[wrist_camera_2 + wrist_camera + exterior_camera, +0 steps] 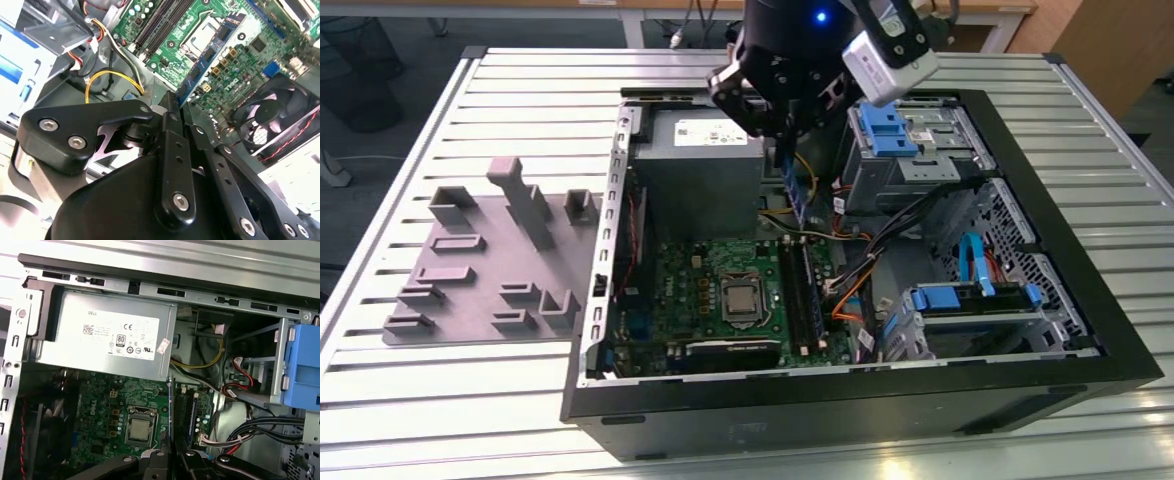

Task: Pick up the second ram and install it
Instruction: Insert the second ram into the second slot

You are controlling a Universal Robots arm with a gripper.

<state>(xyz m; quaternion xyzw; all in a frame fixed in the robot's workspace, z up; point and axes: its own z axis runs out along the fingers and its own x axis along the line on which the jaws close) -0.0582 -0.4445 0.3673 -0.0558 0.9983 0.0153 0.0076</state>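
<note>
Up over the open computer case, hanging black and chunky: gripper, pinched tight on the ram stick. Held upright by its top edge, well above the green motherboard and not seated in anything yet. Thin, flat, bluish, looks like a narrow strip from the exterior view.

Sitting below it on the board, right of the shiny square processor socket as seen in the exterior view: long black slots. Boxy grey metal power supply just beside the stick. Bright blue plastic drive bracket on the other side. Ribbed metal table underneath everything, plus a flat grey molded tray with blocky pegs, off to the exterior view's left.

Seen edge-on in the first wrist view, so just a hairline of blue: ram stick, poking out from the gripper and lined up near the slots. Also gives a flat-on look at the power supply with its white sticker.

Over in the second wrist view, more of the stick's face, gold-flecked and running out from the matte, bolted gripper. Adds a round black fan and looping yellow wires.
</note>
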